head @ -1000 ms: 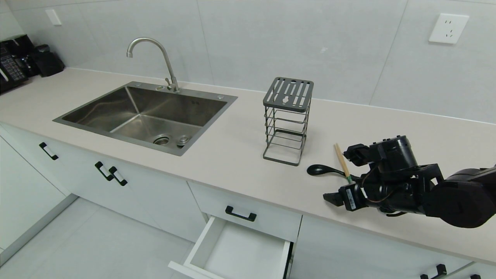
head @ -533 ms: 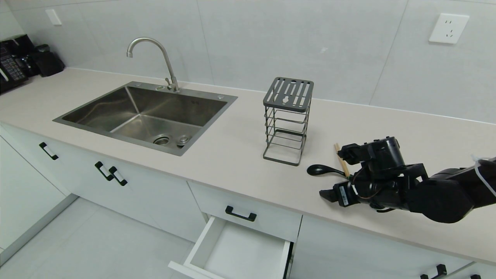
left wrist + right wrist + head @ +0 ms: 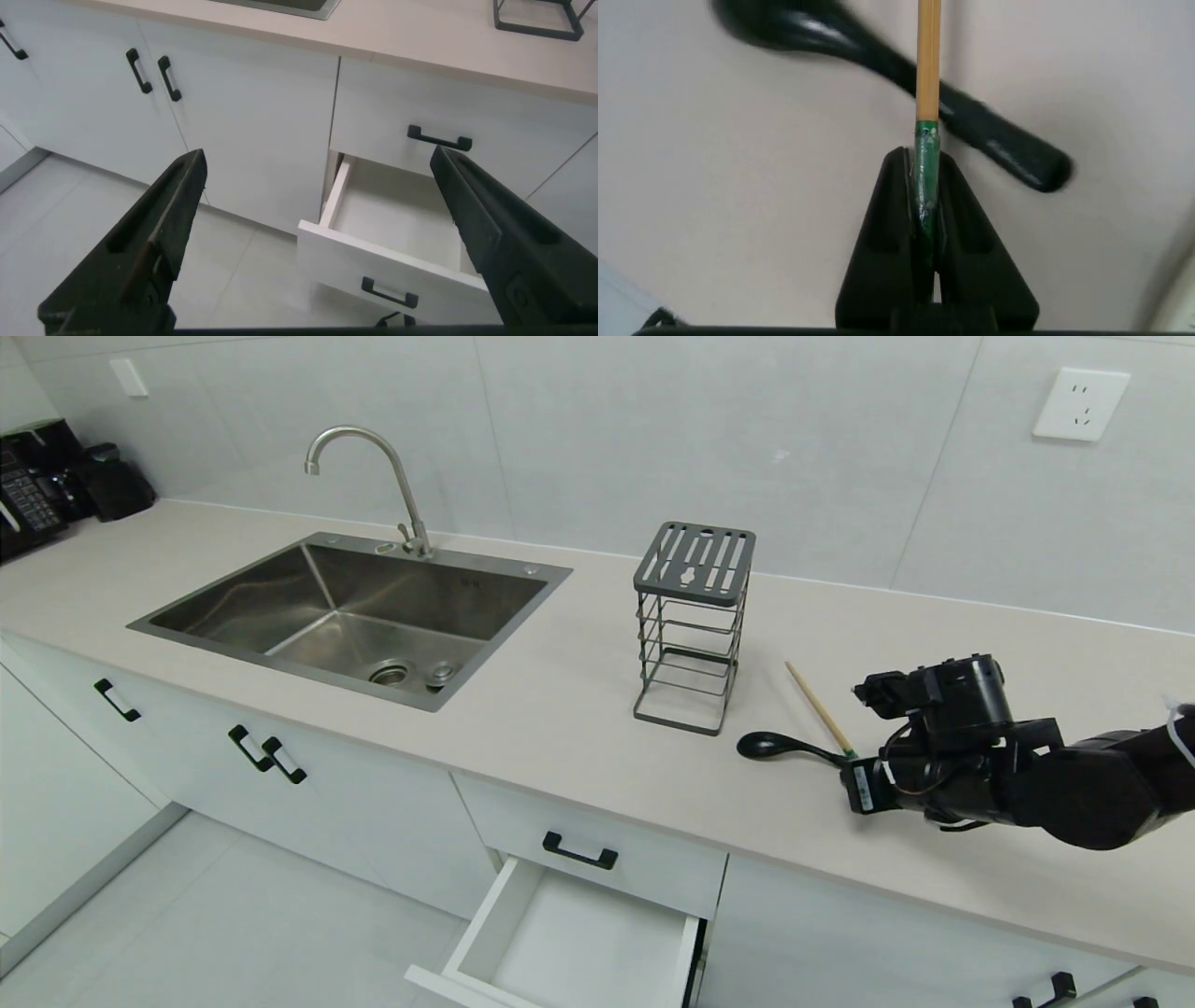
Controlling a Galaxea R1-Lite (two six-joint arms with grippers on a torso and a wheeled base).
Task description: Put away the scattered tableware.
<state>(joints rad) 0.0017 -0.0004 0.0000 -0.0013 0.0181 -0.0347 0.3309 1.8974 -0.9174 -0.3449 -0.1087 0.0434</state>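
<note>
a pair of wooden chopsticks (image 3: pixel 818 707) (image 3: pixel 928 56) with green ends is pinched at those ends by the right gripper (image 3: pixel 851 762) (image 3: pixel 924 201), crossing over the handle of a black spoon (image 3: pixel 780 746) (image 3: pixel 985 135) lying on the counter (image 3: pixel 579 728)

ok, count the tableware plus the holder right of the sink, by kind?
Chopsticks: 2, clamped in the right pincer
Black spoon: 1
Metal rack: 1
Total: 4
</note>
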